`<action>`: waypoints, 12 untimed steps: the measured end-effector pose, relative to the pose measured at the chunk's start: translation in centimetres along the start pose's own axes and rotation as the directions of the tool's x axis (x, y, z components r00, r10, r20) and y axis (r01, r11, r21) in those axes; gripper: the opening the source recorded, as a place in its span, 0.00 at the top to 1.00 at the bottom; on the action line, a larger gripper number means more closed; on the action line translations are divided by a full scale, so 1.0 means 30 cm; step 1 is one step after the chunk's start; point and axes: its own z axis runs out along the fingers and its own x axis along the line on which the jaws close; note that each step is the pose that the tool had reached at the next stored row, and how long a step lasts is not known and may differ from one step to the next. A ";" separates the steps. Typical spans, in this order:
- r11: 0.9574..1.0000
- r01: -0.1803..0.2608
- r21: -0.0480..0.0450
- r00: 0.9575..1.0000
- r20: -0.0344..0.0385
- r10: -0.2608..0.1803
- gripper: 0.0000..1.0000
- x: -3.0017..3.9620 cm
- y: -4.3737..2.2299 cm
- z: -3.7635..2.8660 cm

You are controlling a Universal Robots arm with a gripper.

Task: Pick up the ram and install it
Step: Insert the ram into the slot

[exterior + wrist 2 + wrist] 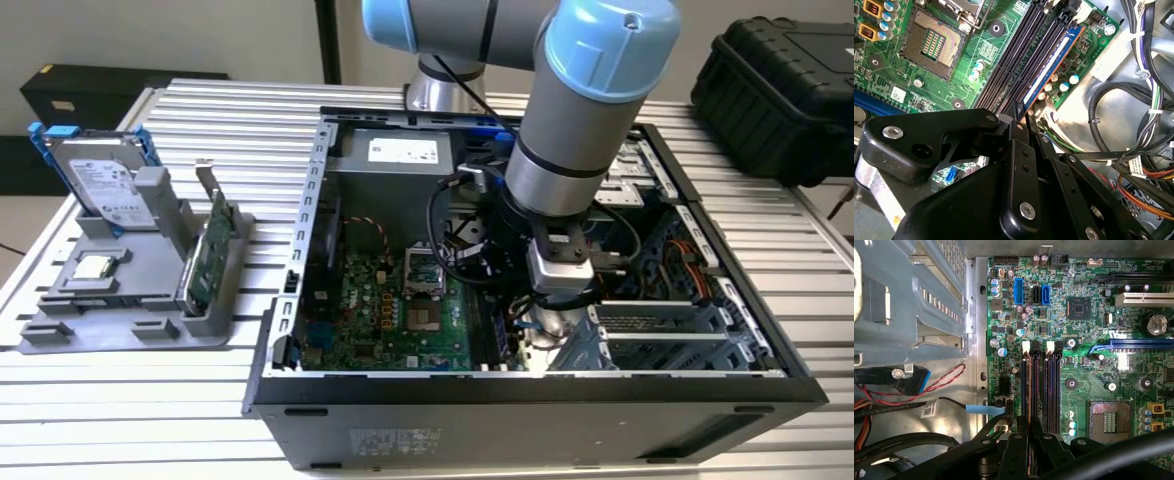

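While the tool (1021, 117) pinches it, ram (1051, 67) sits slotted.

Exterior view overlooks the case (534, 390); both wrist views closely share, seemingly, its motherboard (899, 80).

The long, thin, dark ram stick with a blue label (1051, 65) stands on edge in the outermost of the motherboard's parallel black memory slots, in line with them. In the first wrist view it (1024, 385) runs toward 12 o'clock.
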 end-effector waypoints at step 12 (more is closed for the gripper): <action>1.000 0.002 0.000 1.000 0.000 -0.002 1.00 0.001 -0.015 0.000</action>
